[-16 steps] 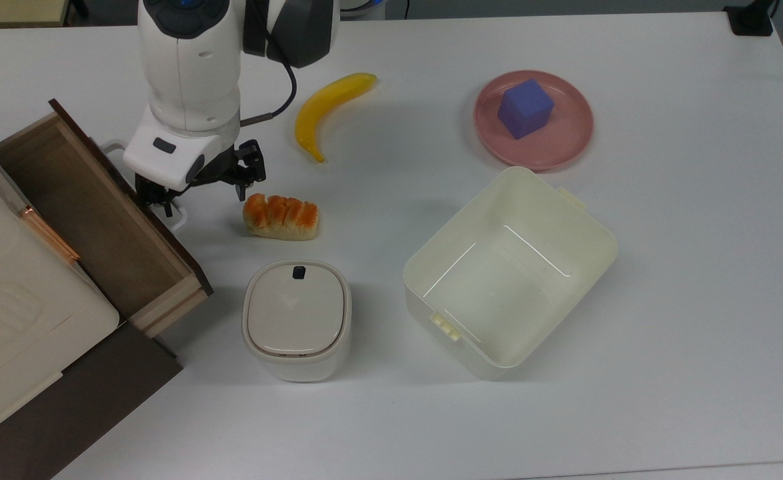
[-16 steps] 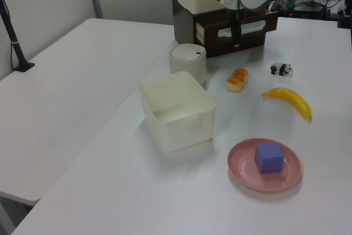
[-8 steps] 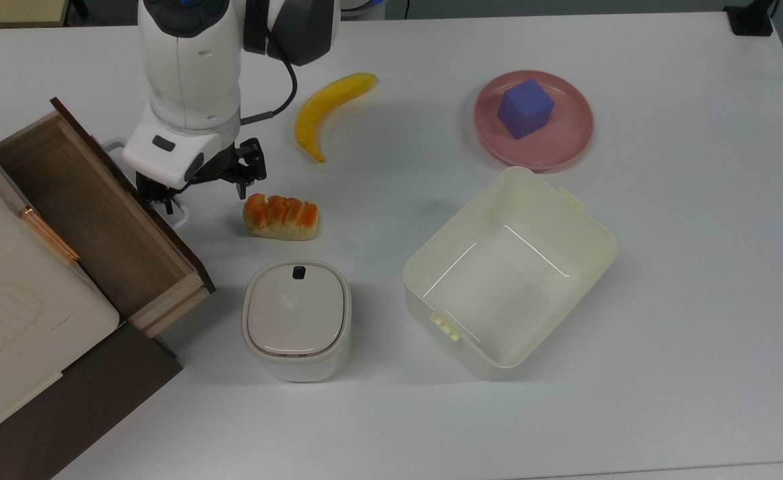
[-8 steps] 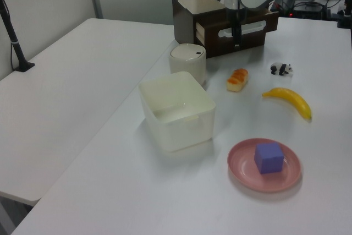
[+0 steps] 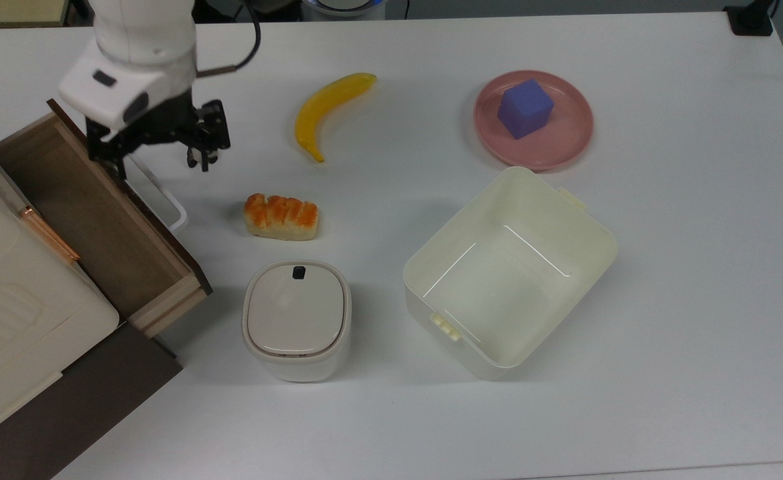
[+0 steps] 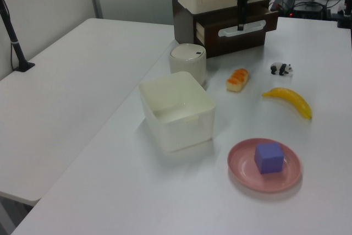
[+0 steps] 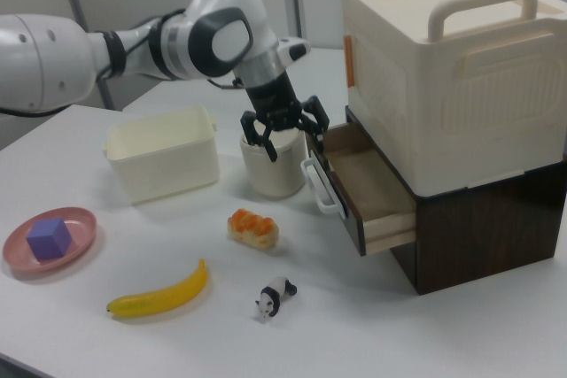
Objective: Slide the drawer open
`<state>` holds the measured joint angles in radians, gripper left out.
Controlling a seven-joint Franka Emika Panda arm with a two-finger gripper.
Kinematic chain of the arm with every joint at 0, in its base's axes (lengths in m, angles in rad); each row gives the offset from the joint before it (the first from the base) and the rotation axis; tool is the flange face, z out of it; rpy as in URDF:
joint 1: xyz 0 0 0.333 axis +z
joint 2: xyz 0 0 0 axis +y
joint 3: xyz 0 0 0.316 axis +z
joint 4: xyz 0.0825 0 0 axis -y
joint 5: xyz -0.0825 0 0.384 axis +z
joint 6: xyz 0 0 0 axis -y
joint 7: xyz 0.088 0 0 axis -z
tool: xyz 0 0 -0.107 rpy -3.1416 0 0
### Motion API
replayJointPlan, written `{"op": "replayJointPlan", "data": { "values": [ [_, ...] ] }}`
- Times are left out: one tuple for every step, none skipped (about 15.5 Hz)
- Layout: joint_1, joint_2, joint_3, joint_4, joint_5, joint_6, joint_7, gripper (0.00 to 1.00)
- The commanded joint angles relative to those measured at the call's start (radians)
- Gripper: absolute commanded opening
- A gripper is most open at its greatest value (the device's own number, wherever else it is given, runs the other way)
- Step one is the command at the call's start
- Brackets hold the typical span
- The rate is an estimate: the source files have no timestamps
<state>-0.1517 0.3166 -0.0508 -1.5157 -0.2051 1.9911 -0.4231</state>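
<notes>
Drawer: pulled out, left side of the top view, under a cream box.
Handle: white loop, sticking out over bare table.
Gripper: fingers spread, holding nothing, above the handle's upper end.
Bread: near the handle, apart.
Hidden: drawer's back, under the box.

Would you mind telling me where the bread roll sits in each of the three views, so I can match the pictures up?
Top view: the bread roll lies left of centre, above the lidded white bin.
Left view: the bread roll lies right of centre, to the right of the bin.
Right view: the bread roll lies near the middle, below the bin.
Shared landmark: the lidded white bin, next to the roll in all three.
</notes>
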Motion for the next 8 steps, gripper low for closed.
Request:
{"op": "replayJointPlan", "data": {
  "values": [
    [-0.011,-0.089,0.003,-0.012,0.012,-0.077,0.055,1.00],
    [-0.011,-0.109,0.005,-0.012,0.012,-0.101,0.073,1.00],
    [-0.011,-0.125,0.005,-0.011,0.012,-0.135,0.092,1.00],
    [-0.011,-0.140,0.008,-0.011,0.012,-0.171,0.104,1.00],
    [-0.009,-0.160,0.008,-0.011,0.012,-0.217,0.115,1.00],
    [-0.009,-0.178,0.009,-0.011,0.012,-0.263,0.128,1.00],
    [-0.006,-0.201,0.012,-0.011,0.013,-0.309,0.153,1.00],
    [-0.005,-0.212,0.012,-0.011,0.024,-0.330,0.176,1.00]
  ]
}}
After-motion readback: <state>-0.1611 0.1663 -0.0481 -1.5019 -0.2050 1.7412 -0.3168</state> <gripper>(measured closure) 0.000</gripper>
